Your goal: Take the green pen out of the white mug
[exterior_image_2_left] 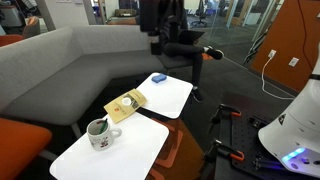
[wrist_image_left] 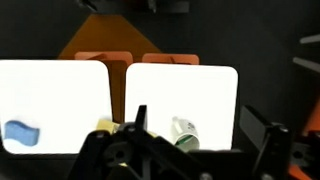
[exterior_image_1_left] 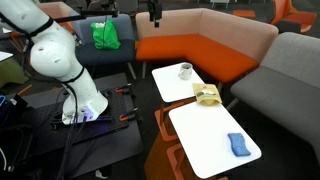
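The white mug (exterior_image_1_left: 185, 70) stands upright near the sofa-side end of a small white worktop (exterior_image_1_left: 170, 90), and both exterior views show it there (exterior_image_2_left: 98, 133). The green pen (wrist_image_left: 186, 138) is in the mug. The wrist view shows it only as a patch of green at the mug's mouth, and in the first exterior view it is too small to make out, but the second shows it sticking up out of the mug. A second white worktop (exterior_image_1_left: 205, 140) sits just beside the first. A yellow snack packet (exterior_image_1_left: 208, 96) lies where the two meet, near the mug but not touching it. A blue sponge (exterior_image_1_left: 238, 145) rests at the far end of that second worktop, well apart from the mug. The claw (exterior_image_2_left: 160, 40) hangs high above the furniture, clear of both worktops and touching nothing. In the wrist view the claw (wrist_image_left: 195, 125) looks down on the scene. Its dark fingers (wrist_image_left: 140, 118) are spread wide and hold nothing, and the mug shows between them far below. The arm's white base (exterior_image_1_left: 85, 105) stands on a dark platform on the floor, beside the worktops. An orange sofa (exterior_image_1_left: 190, 45) and a grey sofa (exterior_image_1_left: 290, 75) curve around behind. A green bag sits on a dark chair (exterior_image_1_left: 112, 55) further back.
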You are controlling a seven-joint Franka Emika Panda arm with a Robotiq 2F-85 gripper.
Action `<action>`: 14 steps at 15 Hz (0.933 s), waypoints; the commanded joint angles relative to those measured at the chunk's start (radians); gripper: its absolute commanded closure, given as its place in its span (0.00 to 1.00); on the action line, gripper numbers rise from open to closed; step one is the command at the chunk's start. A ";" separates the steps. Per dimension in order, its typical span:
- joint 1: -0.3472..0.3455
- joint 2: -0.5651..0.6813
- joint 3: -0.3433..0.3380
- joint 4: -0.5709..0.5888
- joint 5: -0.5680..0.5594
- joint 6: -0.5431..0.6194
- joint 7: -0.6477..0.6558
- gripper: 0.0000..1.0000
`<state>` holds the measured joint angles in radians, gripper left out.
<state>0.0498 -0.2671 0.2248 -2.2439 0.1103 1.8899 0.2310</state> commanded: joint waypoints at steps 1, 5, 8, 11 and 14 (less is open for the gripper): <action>0.023 0.285 -0.031 0.198 -0.103 0.012 -0.137 0.00; 0.050 0.570 -0.047 0.418 -0.169 0.003 -0.303 0.00; 0.084 0.739 -0.046 0.570 -0.220 -0.038 -0.402 0.00; 0.130 0.867 -0.052 0.690 -0.287 -0.085 -0.457 0.00; 0.170 0.970 -0.066 0.799 -0.342 -0.141 -0.461 0.00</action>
<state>0.1789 0.6171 0.1851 -1.5764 -0.1863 1.8574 -0.1988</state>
